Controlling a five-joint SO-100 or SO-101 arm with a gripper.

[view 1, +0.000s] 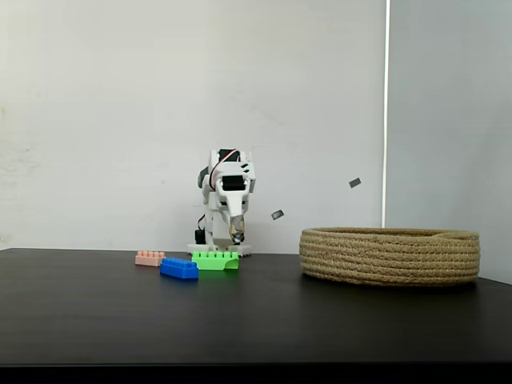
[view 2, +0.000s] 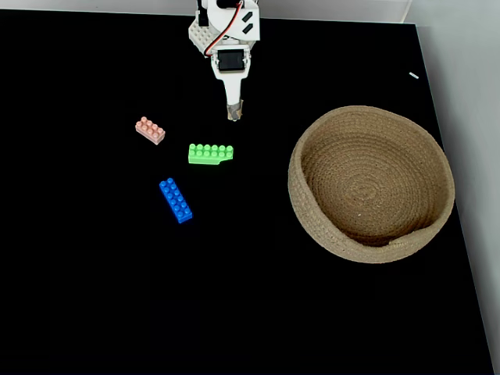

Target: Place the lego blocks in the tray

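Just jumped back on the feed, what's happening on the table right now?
Nothing is picked up yet. The arm's tool hangs just behind the green brick, holding nothing. The pink brick and blue brick lie apart on the black table. The rope basket on the right has no bricks inside.

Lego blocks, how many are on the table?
3, all on the black table, none in the basket: pink block farthest left, green block nearest the pincer, blue block below them.

Green brick (view 2: 210,153); blue brick (view 2: 176,200); pink brick (view 2: 150,130); tan basket (view 2: 312,226); black table (view 2: 94,297)
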